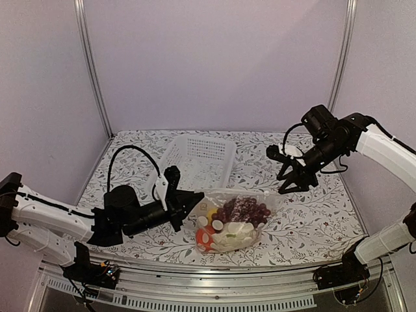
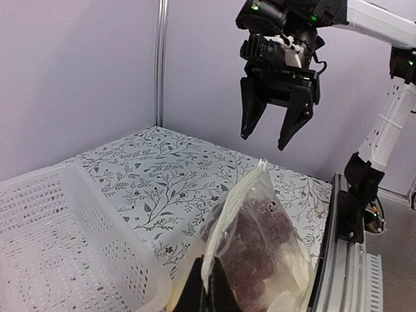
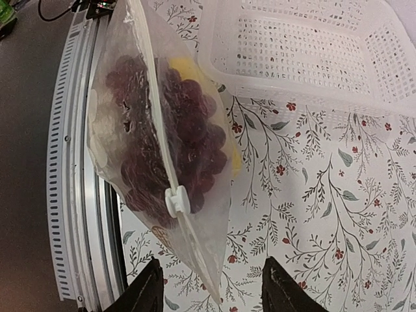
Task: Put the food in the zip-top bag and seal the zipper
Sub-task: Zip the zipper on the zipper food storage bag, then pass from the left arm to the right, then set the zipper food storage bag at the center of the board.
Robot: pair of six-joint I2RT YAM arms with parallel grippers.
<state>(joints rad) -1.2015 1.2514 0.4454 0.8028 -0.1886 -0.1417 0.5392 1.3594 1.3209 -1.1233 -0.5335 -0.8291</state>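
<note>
The clear zip-top bag (image 1: 234, 218) lies on the floral table with the food inside: dark purple grapes (image 1: 246, 209), white cauliflower (image 1: 235, 235), a yellow piece (image 1: 209, 210) and red pepper (image 1: 203, 239). My left gripper (image 1: 188, 203) is shut on the bag's left corner, pinching the zipper strip (image 2: 235, 207) in the left wrist view. My right gripper (image 1: 296, 179) is open and empty, above and right of the bag's right corner. In the right wrist view its fingertips (image 3: 151, 286) straddle the bag's corner tip (image 3: 214, 294), and a white slider (image 3: 177, 200) sits on the zipper.
The white perforated basket (image 1: 200, 159) stands empty behind the bag, also in the left wrist view (image 2: 58, 253) and the right wrist view (image 3: 305, 52). The table's metal front rail (image 1: 214, 286) runs close to the bag. Walls enclose the back and sides.
</note>
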